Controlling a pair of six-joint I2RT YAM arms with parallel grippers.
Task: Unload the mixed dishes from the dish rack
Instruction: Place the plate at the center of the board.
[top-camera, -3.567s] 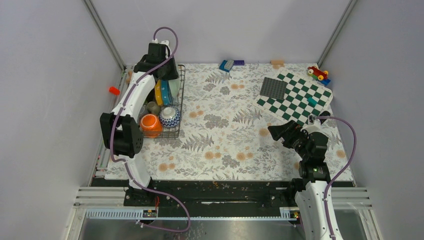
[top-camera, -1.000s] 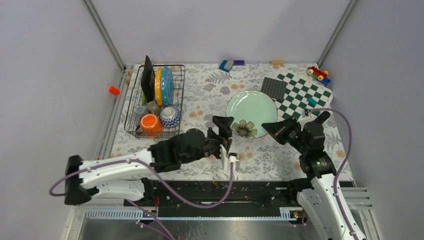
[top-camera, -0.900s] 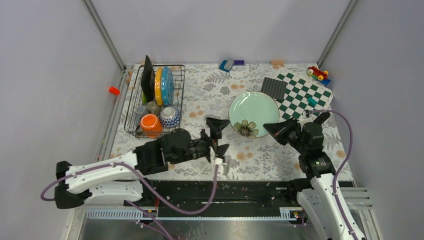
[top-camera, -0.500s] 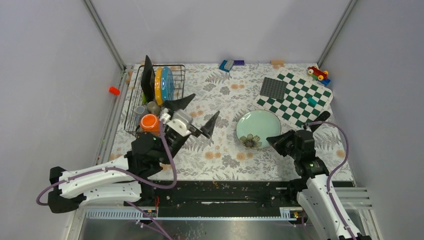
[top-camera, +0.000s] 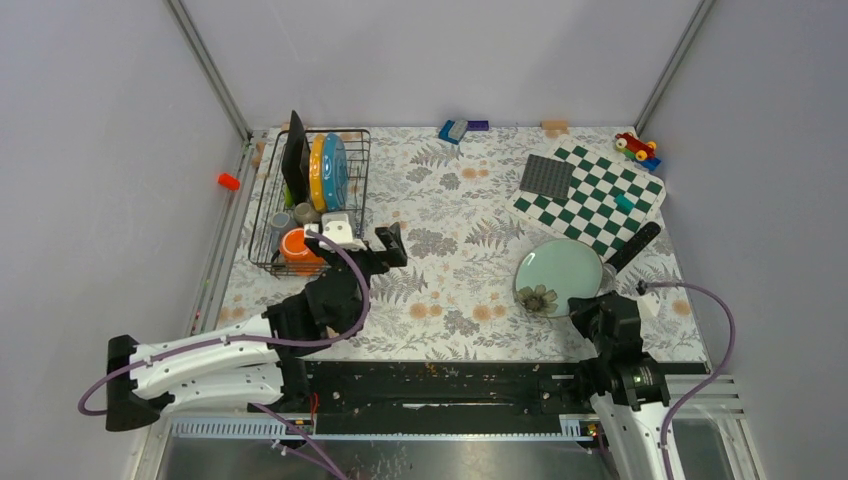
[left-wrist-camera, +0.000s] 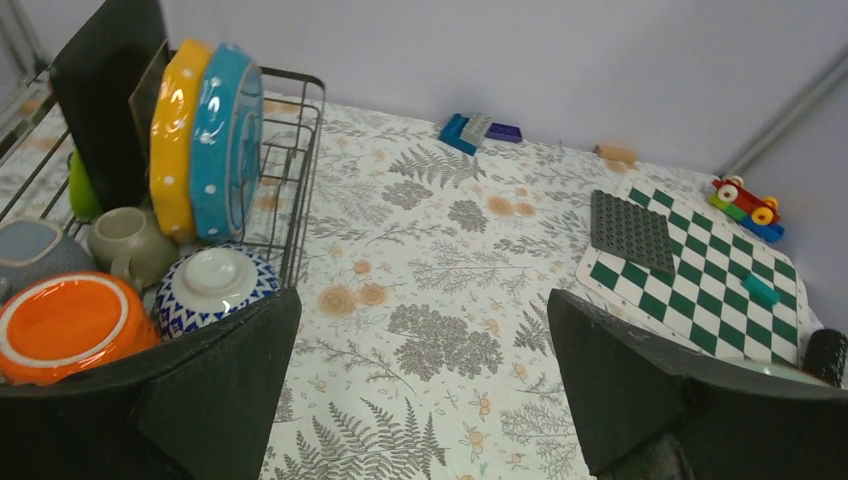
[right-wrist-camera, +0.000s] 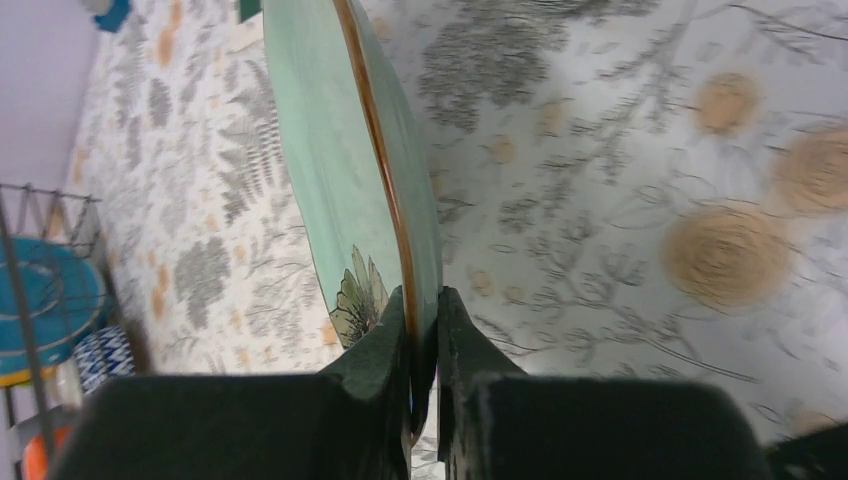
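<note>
right fingers (right-wrist-camera: 375, 352) clamped on rim of pale green plate (top-camera: 555, 272), tilted over tabletop (top-camera: 450, 295), lower right | left fingers (left-wrist-camera: 215, 390) spread wide, empty, just beside dish rack (top-camera: 364, 200), upper left | step: placing plate | next: lower flat, release; left picks another dish

The top camera looked steeply down from above and behind the arm bases, taking in the whole table (top-camera: 450, 300). The left wrist camera sat high, facing the far wall between its fingers (left-wrist-camera: 210, 400). Both views held the dish rack (top-camera: 362, 200) at frame left. The right wrist camera peered closely along the pale plate (right-wrist-camera: 320, 150).
</note>
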